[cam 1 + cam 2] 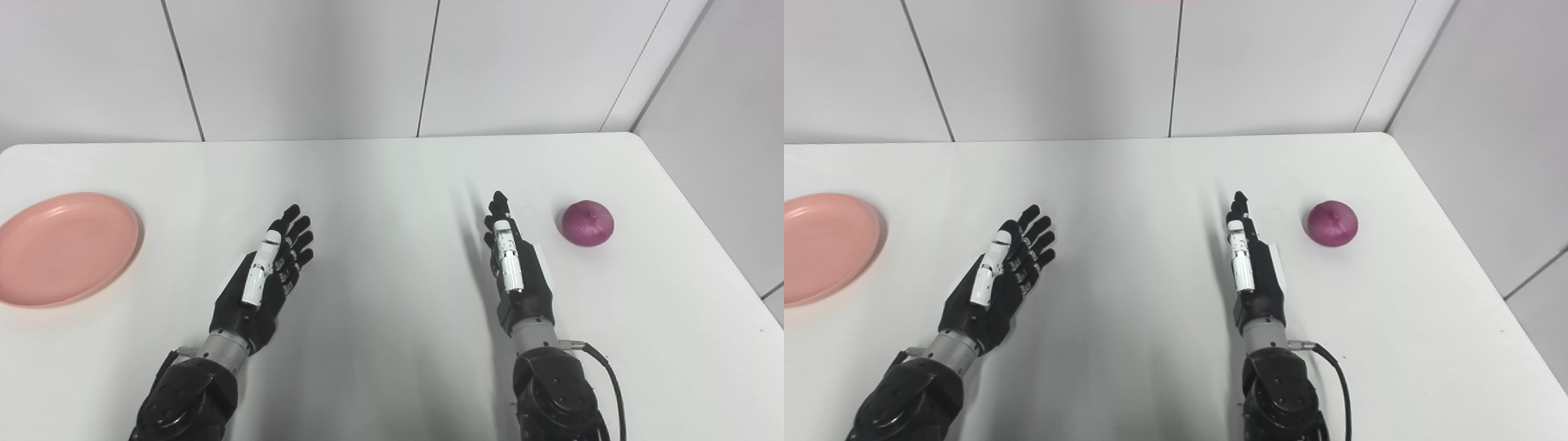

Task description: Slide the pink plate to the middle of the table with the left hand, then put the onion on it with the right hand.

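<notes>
The pink plate (61, 248) lies flat at the table's left edge, with nothing on it. A purple onion (588, 223) sits on the right side of the table. My left hand (269, 269) hovers open, fingers spread, to the right of the plate and apart from it. Left of the onion my right hand (514, 263) is held edge-on with straight fingers, open and holding nothing, a short gap from the onion.
The white table (392, 184) runs to a white tiled wall at the back and a wall on the right. A black cable (612, 380) loops from my right wrist near the front edge.
</notes>
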Robot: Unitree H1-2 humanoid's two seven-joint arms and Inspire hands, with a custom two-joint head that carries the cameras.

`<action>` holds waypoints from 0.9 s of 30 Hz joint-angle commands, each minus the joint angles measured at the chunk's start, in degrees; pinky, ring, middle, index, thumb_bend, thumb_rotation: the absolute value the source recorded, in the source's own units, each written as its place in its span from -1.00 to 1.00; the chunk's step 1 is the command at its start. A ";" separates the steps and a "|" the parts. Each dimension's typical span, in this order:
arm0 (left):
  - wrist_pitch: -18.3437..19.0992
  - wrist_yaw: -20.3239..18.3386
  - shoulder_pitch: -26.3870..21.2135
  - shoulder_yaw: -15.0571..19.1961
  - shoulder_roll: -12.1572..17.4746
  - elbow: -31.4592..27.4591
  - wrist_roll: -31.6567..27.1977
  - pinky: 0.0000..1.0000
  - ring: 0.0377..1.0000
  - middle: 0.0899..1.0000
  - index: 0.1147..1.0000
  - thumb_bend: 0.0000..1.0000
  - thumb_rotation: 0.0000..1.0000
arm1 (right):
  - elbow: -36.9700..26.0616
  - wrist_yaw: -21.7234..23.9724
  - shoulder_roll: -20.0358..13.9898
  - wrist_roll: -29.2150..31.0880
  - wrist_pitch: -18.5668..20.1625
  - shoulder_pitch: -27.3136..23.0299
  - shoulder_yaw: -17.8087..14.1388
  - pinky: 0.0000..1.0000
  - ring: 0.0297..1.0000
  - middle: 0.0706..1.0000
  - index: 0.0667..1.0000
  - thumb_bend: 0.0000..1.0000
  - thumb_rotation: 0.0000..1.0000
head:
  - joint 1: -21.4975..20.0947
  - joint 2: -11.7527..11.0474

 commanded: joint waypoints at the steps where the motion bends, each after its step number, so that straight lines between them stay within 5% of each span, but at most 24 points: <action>1: -1.99 -0.18 -1.20 -0.10 -0.65 -1.90 0.18 1.00 1.00 1.00 1.00 -0.04 1.00 | -1.80 0.34 0.07 -0.05 -1.24 -1.35 0.18 1.00 1.00 1.00 1.00 -0.55 1.00 | -0.06 -0.03; 27: -1.67 -0.25 -1.26 0.27 -0.70 -1.58 0.14 1.00 1.00 1.00 1.00 -0.04 1.00 | -1.96 -0.26 0.72 0.34 -0.86 -1.73 -0.37 1.00 1.00 1.00 1.00 -0.57 1.00 | -0.31 -0.13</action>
